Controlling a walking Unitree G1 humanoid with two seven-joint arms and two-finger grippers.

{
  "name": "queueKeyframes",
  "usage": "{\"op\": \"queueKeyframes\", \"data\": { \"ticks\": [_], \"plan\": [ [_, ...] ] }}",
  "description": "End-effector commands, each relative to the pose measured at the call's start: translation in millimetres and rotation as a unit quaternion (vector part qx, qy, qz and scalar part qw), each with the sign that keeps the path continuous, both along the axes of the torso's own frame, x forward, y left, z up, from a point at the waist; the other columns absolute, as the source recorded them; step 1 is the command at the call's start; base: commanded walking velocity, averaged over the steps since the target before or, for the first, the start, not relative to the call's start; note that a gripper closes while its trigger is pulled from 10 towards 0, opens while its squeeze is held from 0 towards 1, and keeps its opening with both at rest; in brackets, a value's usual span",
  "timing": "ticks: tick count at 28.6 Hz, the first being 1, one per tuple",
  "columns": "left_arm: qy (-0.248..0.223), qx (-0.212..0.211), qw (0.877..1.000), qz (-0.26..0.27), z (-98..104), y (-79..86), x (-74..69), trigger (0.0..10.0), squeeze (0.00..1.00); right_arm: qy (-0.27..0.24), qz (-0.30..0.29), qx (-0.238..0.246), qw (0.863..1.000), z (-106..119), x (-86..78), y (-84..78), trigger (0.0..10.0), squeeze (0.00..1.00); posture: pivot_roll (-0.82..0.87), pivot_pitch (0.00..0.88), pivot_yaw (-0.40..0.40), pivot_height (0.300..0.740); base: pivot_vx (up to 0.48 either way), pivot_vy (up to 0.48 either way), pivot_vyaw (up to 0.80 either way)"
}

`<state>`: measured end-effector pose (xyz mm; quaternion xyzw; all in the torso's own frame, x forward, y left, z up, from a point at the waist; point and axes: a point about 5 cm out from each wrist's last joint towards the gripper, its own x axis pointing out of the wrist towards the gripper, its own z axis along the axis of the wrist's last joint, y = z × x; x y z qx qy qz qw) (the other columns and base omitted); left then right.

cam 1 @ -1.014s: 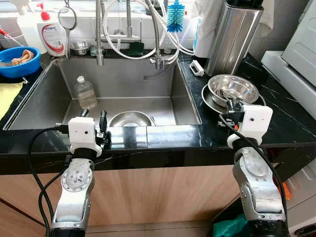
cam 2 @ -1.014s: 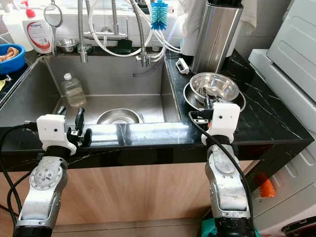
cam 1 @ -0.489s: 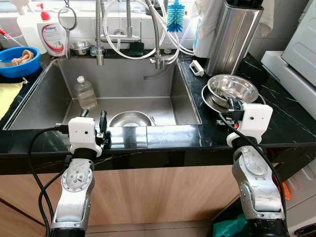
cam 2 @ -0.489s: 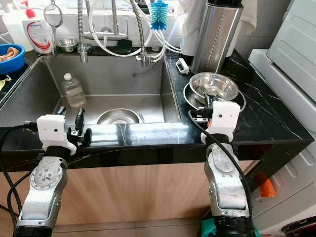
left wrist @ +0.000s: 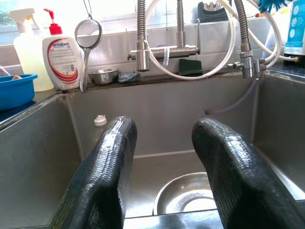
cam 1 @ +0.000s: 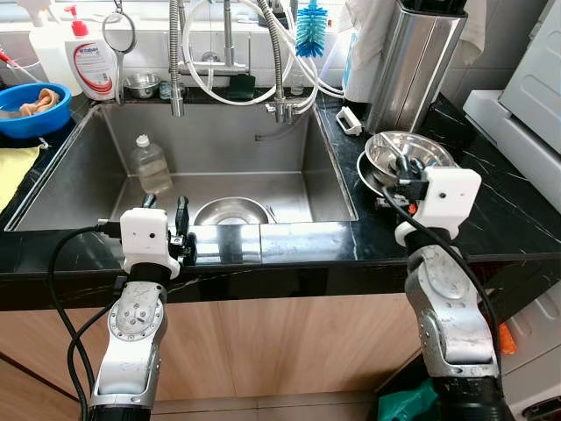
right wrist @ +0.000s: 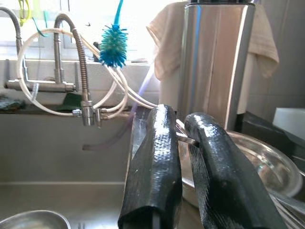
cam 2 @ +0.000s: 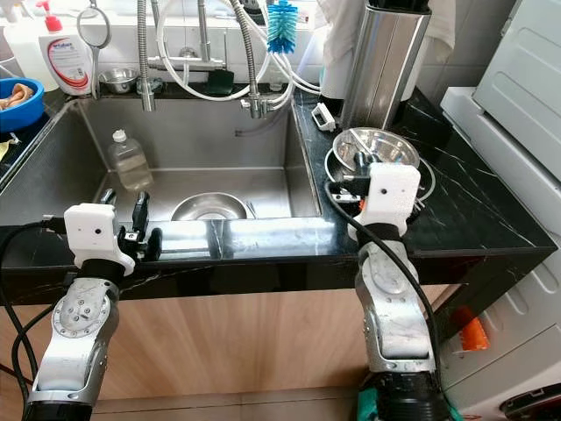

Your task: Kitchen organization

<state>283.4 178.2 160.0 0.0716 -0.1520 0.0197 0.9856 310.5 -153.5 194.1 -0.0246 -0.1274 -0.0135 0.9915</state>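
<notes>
Steel bowl, head views: the steel bowl point(cam 1: 408, 151) sits stacked on a plate point(cam 1: 366, 172) on the black counter point(cam 1: 491, 206), right of the sink point(cam 1: 219, 149) and in front of a tall steel canister point(cam 1: 412, 61).
Right gripper, head views: the right gripper point(cam 1: 401, 172) is at the bowl's near rim. A second ago its white wrist housing sat lower and further right; it has since risen and moved in toward the bowl, which itself has not shifted.
Left gripper, head views: the left gripper point(cam 1: 166, 210) rests at the sink's front edge, unchanged over the last second.
Sink contents, head views: a clear bottle point(cam 1: 151, 164) leans against the back wall, and a second bowl point(cam 1: 230, 211) lies on the sink floor.
Left wrist view: the fingers point(left wrist: 106, 167) stand well apart with nothing between them; the sink bowl point(left wrist: 187, 194) lies beyond and below.
Right wrist view: the fingers point(right wrist: 155, 167) are nearly together, a thin metal piece point(right wrist: 187, 139) showing in the narrow gap; they are pinching it. The bowl's rim point(right wrist: 267, 164) lies just behind.
Meaning for the task: the right arm's motion suggests a thin metal utensil is being taken from the bowl; its lift has started.
</notes>
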Motion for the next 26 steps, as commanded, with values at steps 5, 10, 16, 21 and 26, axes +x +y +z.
{"op": "queueKeyframes", "data": {
  "ticks": [5,10,16,21,26],
  "plan": [
    [0.009,0.001,1.0,-0.001,-3,0.3,0.2,10.0,0.0,0.006,-0.007,0.001,1.0,-1,-0.7,-1.9,10.0,0.0,-0.07,0.008,-0.04,0.706,0.0,0.0,0.0],
    [0.009,0.001,1.0,-0.002,-3,-0.2,0.2,10.0,0.0,0.008,-0.007,0.003,1.0,-2,-0.6,-0.9,10.0,0.0,-0.07,0.008,-0.039,0.706,0.0,0.0,0.0],
    [0.008,0.0,1.0,-0.001,-3,0.1,0.4,10.0,0.0,-0.014,0.049,0.004,0.999,10,2.3,13.7,10.0,0.0,-0.07,0.007,-0.039,0.706,0.0,0.0,0.0],
    [0.007,-0.001,1.0,-0.001,-2,-1.7,1.6,10.0,0.0,0.027,0.116,-0.05,0.992,10,23.4,32.4,10.0,0.0,-0.07,0.009,-0.039,0.706,0.0,0.0,0.0],
    [0.009,-0.001,1.0,-0.001,-3,-1.5,0.9,10.0,0.0,0.101,0.167,-0.106,0.975,-3,37.3,46.2,10.0,0.0,-0.07,0.005,-0.038,0.706,0.0,0.0,0.0]
  ]
}}
